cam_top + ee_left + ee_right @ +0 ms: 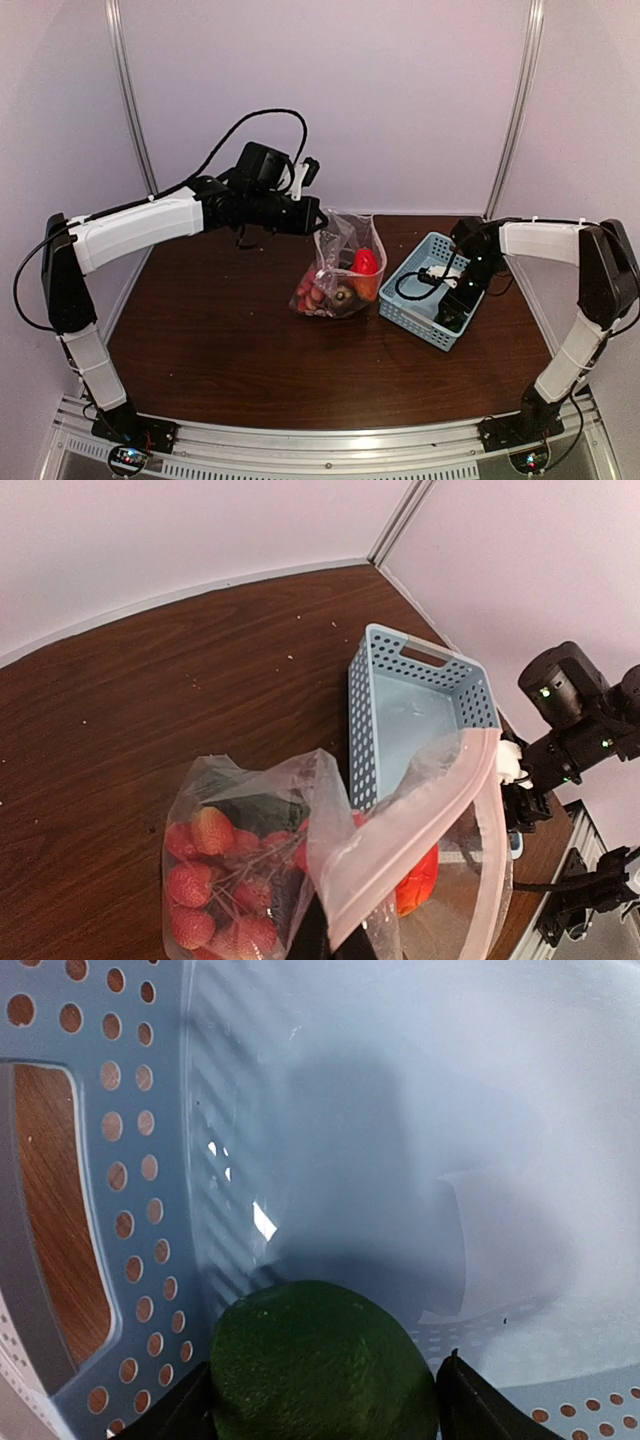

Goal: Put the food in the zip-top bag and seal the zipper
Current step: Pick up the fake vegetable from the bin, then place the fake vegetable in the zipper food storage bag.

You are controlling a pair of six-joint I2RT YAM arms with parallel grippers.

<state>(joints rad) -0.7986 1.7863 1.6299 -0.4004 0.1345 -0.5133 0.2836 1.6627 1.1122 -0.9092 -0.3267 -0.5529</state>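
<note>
We saw the left gripper [320, 218] clamped on the top edge of the zip-top bag [345, 250], holding it up so that its bottom rested on the brown table [220, 330] near the middle. The mouth gaped, and the zipper [400, 835] ran loose along the lifted rim, unsealed. Inside lay the cluster of small red fruits [215, 880] at the near left and an orange-red piece [420, 880] to the right.

Just right of the bag stood a light-blue basket [362, 720]. The right gripper [452, 310] reached down into it, a black cable [415, 285] looping over the basket floor. Its fingers [478, 1405] stood wide, one on each side of the green lump [320, 1355]. We could not tell whether they pressed it.
</note>
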